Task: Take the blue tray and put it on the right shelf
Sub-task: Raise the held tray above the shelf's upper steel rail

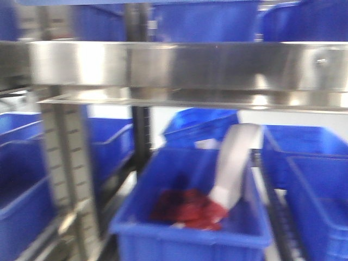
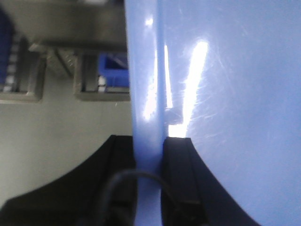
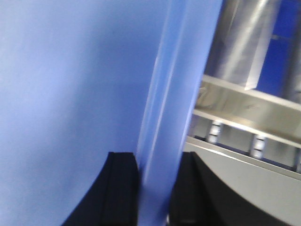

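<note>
The blue tray (image 2: 235, 94) fills the right of the left wrist view, glossy and pale blue. My left gripper (image 2: 149, 141) is shut on its flared rim, one black finger (image 2: 117, 165) on each side. In the right wrist view the tray (image 3: 70, 84) fills the left, and my right gripper (image 3: 157, 157) is shut on the opposite rim. The right shelf shows in the front view as a wide stainless-steel rail (image 1: 217, 65) across the upper frame. Its metal frame (image 3: 244, 108) lies just beyond the tray's right edge. Neither gripper shows in the front view.
Below the rail a deep dark-blue bin (image 1: 141, 228) holds red material (image 1: 187, 209) and a white strip (image 1: 236, 163). More dark-blue bins stand at the right (image 1: 315, 185), left (image 1: 22, 179) and on top. A perforated grey upright (image 1: 68, 163) stands at the left.
</note>
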`<state>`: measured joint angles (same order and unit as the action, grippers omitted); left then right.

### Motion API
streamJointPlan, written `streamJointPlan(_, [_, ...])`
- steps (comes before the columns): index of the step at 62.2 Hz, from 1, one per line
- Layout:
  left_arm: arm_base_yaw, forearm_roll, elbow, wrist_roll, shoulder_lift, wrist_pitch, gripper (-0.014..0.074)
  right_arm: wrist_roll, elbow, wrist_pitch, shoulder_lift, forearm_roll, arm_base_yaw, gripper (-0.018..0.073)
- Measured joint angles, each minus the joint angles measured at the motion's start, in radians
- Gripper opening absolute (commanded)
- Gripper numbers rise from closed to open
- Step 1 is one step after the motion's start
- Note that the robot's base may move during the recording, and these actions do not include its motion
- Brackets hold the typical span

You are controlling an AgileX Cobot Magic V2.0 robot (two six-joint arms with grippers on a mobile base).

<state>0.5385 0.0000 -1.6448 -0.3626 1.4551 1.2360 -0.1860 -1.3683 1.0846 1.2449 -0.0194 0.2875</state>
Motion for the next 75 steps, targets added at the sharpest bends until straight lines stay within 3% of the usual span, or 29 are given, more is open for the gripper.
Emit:
streamJointPlan(34, [0.000, 0.000, 0.000, 0.000, 0.034, 0.000, -0.0048, 0.000, 0.000, 0.008, 0.000, 0.011, 0.000, 0.0058])
streamJointPlan(75, [0.000, -0.037, -0.004, -0.002, 0.216, -0.025, -0.0048, 0.000, 0.002, 0.033, 0.000, 0.037, -0.002, 0.0058])
